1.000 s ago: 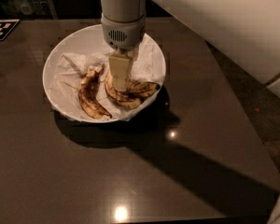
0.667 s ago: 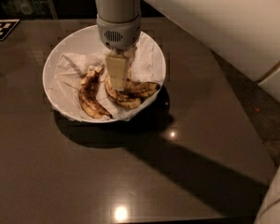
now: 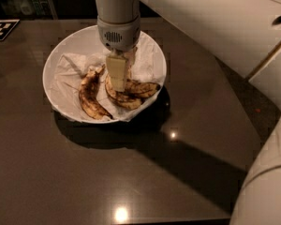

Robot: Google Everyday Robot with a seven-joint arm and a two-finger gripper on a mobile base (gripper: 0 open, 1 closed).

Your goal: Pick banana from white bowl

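The white bowl (image 3: 61,55) sits on the dark table, lined with crumpled white paper. Three bananas lie in it. The banana (image 3: 144,87), yellow with brown spots and a dark right end, lies at the bowl's right front. Its stem end is hidden behind the gripper. A yellower curved banana (image 3: 125,101) lies against it just in front. A mostly brown-mottled banana (image 3: 90,97) lies to the left. My gripper (image 3: 117,86) points straight down into the bowl, low over the spot where the two right bananas meet.
The dark glossy table (image 3: 107,172) stretches in front of and beside the bowl. My white arm (image 3: 215,27) crosses the upper right and right side of the view. A black-and-white marker (image 3: 1,29) lies at the table's far left.
The gripper and wrist have shifted slightly to the left above the bowl. The bananas have not moved.
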